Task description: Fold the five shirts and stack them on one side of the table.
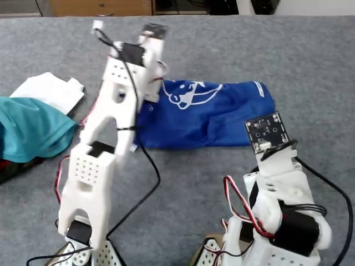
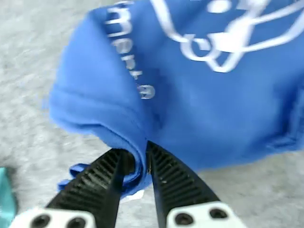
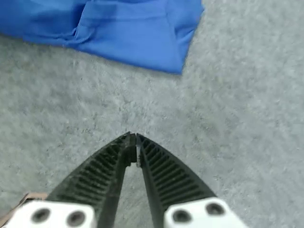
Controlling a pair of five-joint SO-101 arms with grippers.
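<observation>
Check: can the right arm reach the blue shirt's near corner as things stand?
Probably yes: only bare table lies between its shut fingers and the blue shirt; they'd need opening first.

Can't see the left end of the blue shirt (image 1: 222, 116), behind the left arm (image 1: 119, 105). Can't make out the dark thing (image 1: 16, 166) under the teal shirt (image 1: 30, 130) (cut off at the left edge of the table (image 1: 222, 183)).
</observation>
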